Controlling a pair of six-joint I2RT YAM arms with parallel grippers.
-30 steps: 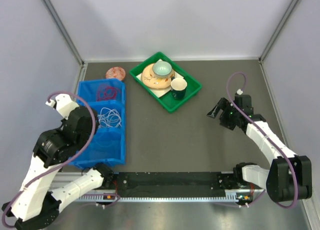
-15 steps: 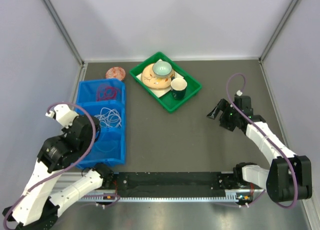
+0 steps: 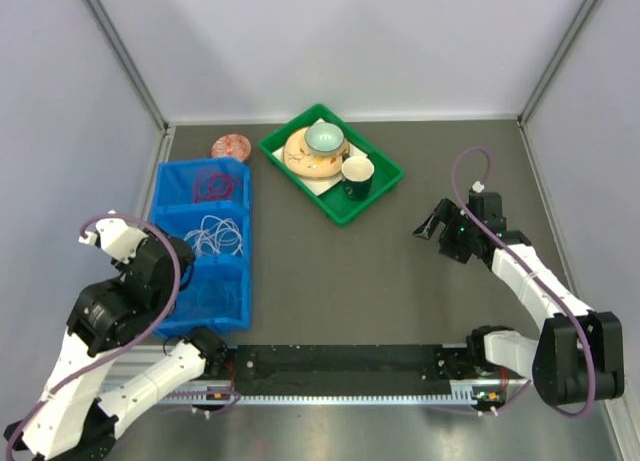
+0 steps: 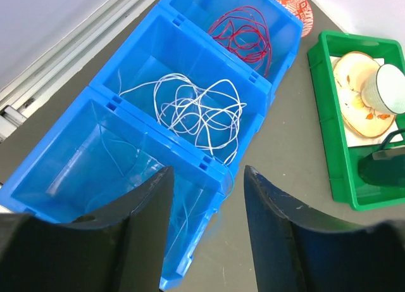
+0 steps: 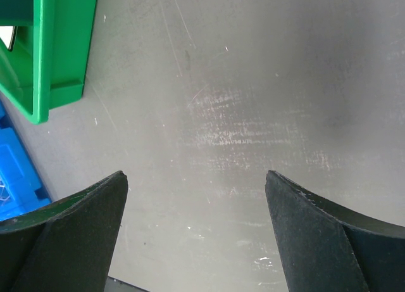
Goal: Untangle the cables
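Bright, even light from above; shadows faint. Overhead view sharp throughout, pale walls [image 3: 350,41] near white at 12 o'clock. Right wrist view: dull glare on the grey table [image 5: 240,130] at centre, right fingers [image 5: 69,235] at 5 and 7 o'clock black, soft-edged. Left wrist view: left fingers [image 4: 281,235] at 6 o'clock dark, slightly blurred; blue bins [image 4: 152,57] crisp

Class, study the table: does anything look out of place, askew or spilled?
Nothing is spilled. The green tray sits skewed to the edges of the table. A small red patterned dish lies alone on the table beyond the blue bin, outside the tray.
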